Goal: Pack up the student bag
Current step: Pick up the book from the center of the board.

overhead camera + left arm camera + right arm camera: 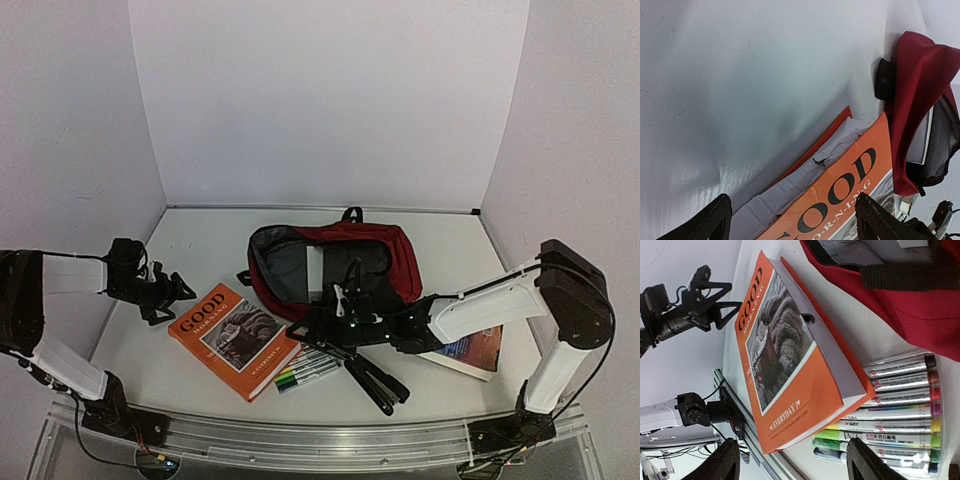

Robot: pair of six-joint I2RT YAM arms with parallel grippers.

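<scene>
**A:** Grippers?

**B:** Left gripper (172, 300) is spread and empty, near the orange book (235, 338). Right gripper (793, 441) is spread above the book and markers (305, 372), holding nothing.

**A:** Student bag (392, 250)?

**B:** It lies just behind, unzipped. The fabric is soft and floppy, and it's probably light. Pinch the opening's rim or the top loop (352, 213). I can't see much of the inside.
</scene>
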